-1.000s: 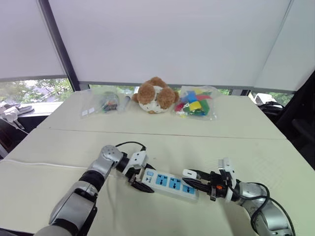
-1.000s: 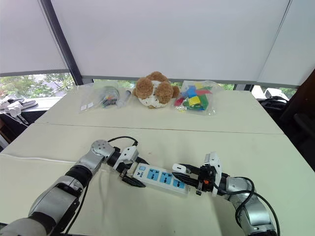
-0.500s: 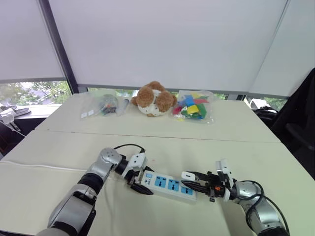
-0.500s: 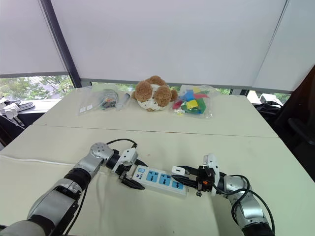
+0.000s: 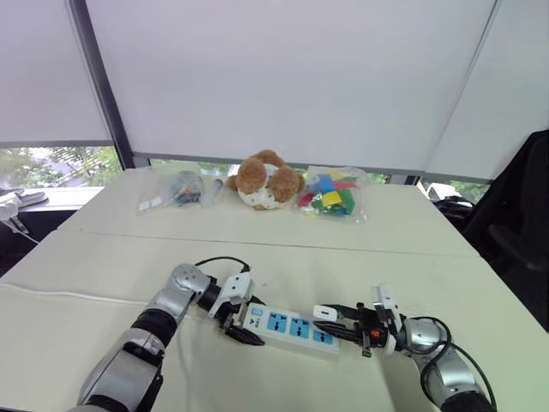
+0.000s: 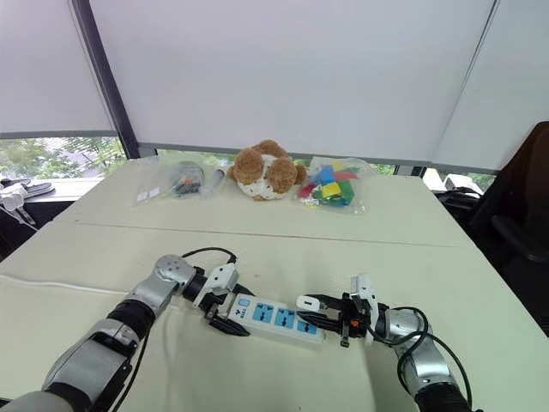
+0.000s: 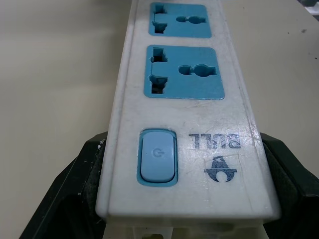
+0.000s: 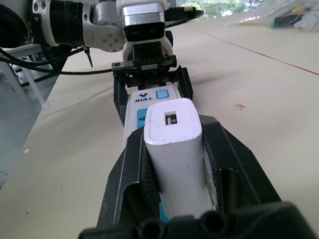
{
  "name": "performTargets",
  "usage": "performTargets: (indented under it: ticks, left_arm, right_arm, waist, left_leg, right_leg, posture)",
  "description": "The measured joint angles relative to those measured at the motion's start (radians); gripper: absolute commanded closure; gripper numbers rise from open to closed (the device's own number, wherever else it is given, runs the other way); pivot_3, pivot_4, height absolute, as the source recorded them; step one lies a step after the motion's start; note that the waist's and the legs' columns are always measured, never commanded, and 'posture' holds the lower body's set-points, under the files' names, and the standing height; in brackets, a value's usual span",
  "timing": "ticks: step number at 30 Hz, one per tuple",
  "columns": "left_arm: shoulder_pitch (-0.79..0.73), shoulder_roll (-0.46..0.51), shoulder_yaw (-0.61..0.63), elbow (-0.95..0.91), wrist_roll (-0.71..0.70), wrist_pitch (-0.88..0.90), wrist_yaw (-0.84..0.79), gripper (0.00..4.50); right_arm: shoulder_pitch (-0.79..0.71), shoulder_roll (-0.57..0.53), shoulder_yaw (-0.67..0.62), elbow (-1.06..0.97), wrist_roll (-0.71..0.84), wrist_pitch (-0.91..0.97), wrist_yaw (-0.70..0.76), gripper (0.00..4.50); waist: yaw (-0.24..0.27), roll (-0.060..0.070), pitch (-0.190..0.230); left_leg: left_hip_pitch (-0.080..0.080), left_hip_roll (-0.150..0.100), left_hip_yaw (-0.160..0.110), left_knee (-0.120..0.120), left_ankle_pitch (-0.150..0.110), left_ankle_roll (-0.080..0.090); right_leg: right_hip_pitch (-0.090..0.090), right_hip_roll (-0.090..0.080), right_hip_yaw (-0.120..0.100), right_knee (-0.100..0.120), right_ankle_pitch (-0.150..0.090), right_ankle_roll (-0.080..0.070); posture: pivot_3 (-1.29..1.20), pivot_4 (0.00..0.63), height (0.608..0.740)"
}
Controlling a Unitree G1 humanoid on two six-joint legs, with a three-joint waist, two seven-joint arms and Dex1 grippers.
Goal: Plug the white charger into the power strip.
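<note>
My right gripper (image 5: 333,317) is closed on the white charger (image 8: 173,144), with one black finger (image 8: 124,169) pressed to each of its sides. It stands upright and points down at the power strip (image 5: 287,326). The charger sits just over the strip's right end; I cannot tell whether it touches. My left gripper (image 5: 240,324) clamps the strip's other end, the one with the blue switch (image 7: 158,163), a finger (image 7: 75,194) against each long side. The strip lies flat on the table (image 5: 403,257) with its blue sockets facing up, and a black cable (image 5: 219,260) loops away behind my left wrist. Near the far edge a teddy bear (image 5: 262,178) sits between two clear bags. The bag on the right (image 5: 333,190) holds red, blue, yellow and green blocks. The bag on the left (image 5: 178,184) holds small dark items I cannot make out.
</note>
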Motion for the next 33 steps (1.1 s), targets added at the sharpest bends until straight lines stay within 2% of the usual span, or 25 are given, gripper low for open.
performTargets:
  ticks: [5,9,12,18,28,33]
  left_arm:
    - [0.001,-0.005,-0.002,0.0,0.001,0.001,0.005,1.39]
    - [0.001,-0.022,-0.002,-0.003,0.003,0.001,0.01,1.39]
    - [0.001,-0.038,-0.002,0.003,0.002,-0.009,0.016,1.39]
    - [-0.003,-0.049,-0.002,0.024,0.001,-0.022,0.023,1.39]
    - [-0.009,-0.038,0.001,0.04,0.002,-0.017,0.021,1.39]
    - [-0.008,-0.019,0.001,0.032,0.004,-0.006,0.017,1.39]
  right_arm:
    - [-0.018,-0.024,0.004,-0.014,0.0,0.072,0.016,3.74]
    - [-0.019,-0.07,0.004,-0.063,0.002,0.152,0.023,3.74]
    - [-0.015,-0.101,0.003,-0.095,0.002,0.177,0.024,3.74]
    - [0.003,-0.101,-0.001,-0.096,0.001,0.147,0.008,3.74]
    - [0.024,-0.044,-0.006,-0.043,0.001,0.032,-0.027,3.74]
    - [-0.011,-0.019,0.007,0.02,0.001,0.002,-0.009,3.74]
  waist:
    - [-0.001,0.001,-0.003]
    - [0.001,0.008,-0.005]
    - [0.003,0.012,-0.006]
    - [0.004,0.013,-0.009]
    - [0.0,0.012,-0.01]
    - [-0.006,0.006,-0.009]
  left_leg:
    - [-0.001,0.0,0.0,-0.002,0.0,-0.001]
    - [-0.004,-0.001,0.001,-0.004,-0.001,-0.001]
    - [-0.005,-0.007,0.006,-0.007,-0.001,-0.002]
    - [-0.004,-0.008,0.01,-0.009,-0.001,-0.001]
    - [-0.003,-0.008,0.011,-0.015,-0.001,0.0]
    - [-0.003,-0.005,0.011,-0.018,-0.001,0.0]
  right_leg:
    - [-0.001,-0.005,0.0,-0.003,-0.001,-0.002]
    - [-0.004,-0.008,-0.002,-0.012,0.001,-0.005]
    - [-0.004,-0.018,-0.004,-0.016,0.002,-0.006]
    - [-0.003,-0.029,-0.012,-0.022,0.003,-0.008]
    - [-0.003,-0.029,-0.014,-0.028,0.007,-0.015]
    - [-0.002,-0.03,-0.019,-0.03,0.01,-0.02]
  posture:
    - [0.0,0.15,0.739]
    - [0.0,0.15,0.739]
    - [0.0,0.15,0.739]
    - [0.0,0.15,0.739]
    - [0.0,0.15,0.739]
    - [0.0,0.15,0.739]
